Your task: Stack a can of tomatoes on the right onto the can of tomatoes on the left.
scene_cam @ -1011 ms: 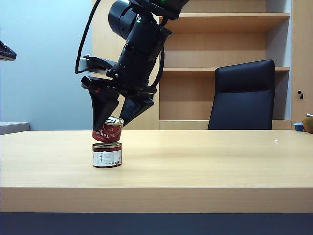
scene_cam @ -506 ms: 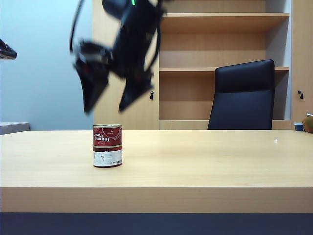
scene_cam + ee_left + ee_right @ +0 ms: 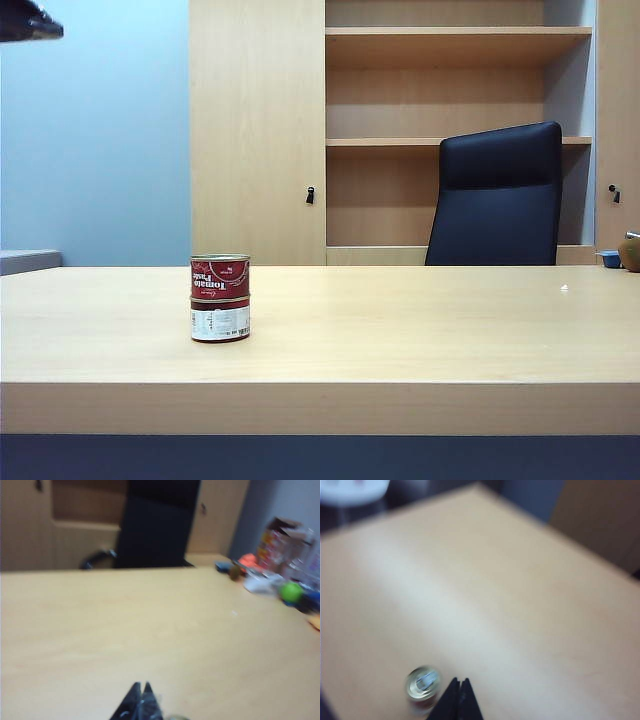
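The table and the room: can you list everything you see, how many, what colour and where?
tomato cans: two, red and white, stacked on the table's left part
table: one, light wood, across the front
chair: one, black, behind the table on the right
shelves: one unit, light wood, against the back wall
small things: several, orange, green, blue, blurred, at the table's far right end
left hand: one, black, shut, empty, above bare table
right hand: one, black, shut, empty, high above the cans
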Controlling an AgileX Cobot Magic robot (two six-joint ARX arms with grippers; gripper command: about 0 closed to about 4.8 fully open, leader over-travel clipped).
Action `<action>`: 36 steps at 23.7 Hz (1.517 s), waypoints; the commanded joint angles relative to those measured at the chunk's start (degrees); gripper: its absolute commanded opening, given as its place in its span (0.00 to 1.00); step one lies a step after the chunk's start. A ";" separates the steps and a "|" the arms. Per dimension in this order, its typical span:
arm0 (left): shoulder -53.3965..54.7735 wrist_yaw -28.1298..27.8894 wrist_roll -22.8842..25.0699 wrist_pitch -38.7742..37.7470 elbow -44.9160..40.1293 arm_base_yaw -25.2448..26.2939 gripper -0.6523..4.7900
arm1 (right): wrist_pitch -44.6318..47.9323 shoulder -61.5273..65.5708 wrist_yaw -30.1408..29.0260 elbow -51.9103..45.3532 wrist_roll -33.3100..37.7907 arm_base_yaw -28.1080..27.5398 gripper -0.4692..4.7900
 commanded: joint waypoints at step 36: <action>-22.75 -32.61 12.44 -8.15 -21.24 -0.76 0.11 | -23.54 -71.47 19.82 -41.79 1.95 -5.33 0.15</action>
